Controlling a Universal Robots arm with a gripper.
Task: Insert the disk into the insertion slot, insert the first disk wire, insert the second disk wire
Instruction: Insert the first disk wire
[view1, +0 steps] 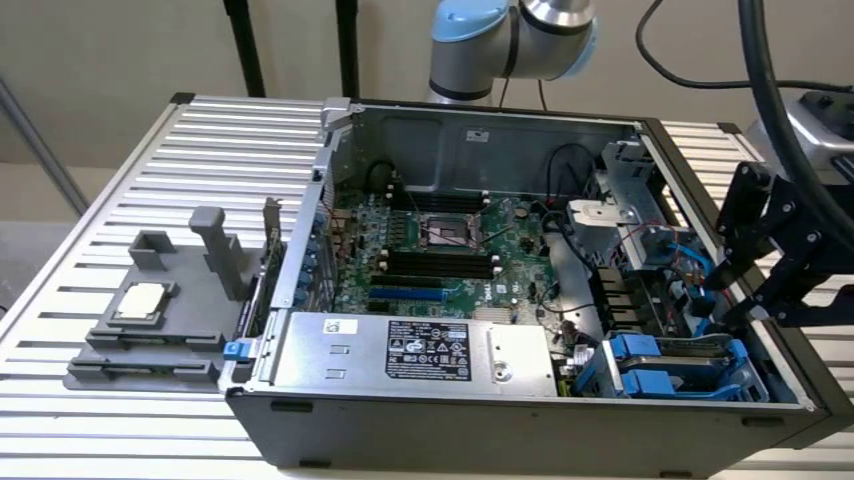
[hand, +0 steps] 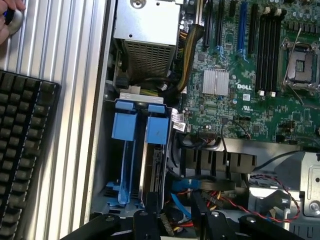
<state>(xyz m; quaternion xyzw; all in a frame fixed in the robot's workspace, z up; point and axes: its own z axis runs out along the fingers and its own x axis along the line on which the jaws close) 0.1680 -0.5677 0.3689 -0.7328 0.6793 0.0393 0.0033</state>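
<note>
Disk (hand: 152, 165) is down in the insertion slot (hand: 131, 103) — in the wrist view you get its silver side edge-on, with the bright blue carrier tab on top, level with the second blue tab (hand: 124, 125) in the bay just beside it. That slot (view1: 742, 368) sits in the near corner of the computer case (view1: 534, 440) on the exterior view's right, and the silver power-supply box (view1: 400, 350) runs along the same near edge next to it. The gripper (view1: 734, 300) hangs over the case wall on that side, just above the cage end. Its black fingers (hand: 147, 222) stand partway apart and nothing looks clamped between them. A blue cable (hand: 192, 184) and some red and black wires (hand: 270, 195) lie in the gap right by the fingers. Can't tell if either is plugged into the drive. The motherboard (view1: 441, 250) fills the middle of the case floor. Outside the case, a grey stand (view1: 147, 310) with a chip on it sits on the ribbed metal table (view1: 120, 200) toward the exterior view's left edge. In the wrist view, a black keyboard (hand: 20, 150) lies on the table alongside the case wall — and a person's hand (hand: 6, 20) is over the table just past it.
</note>
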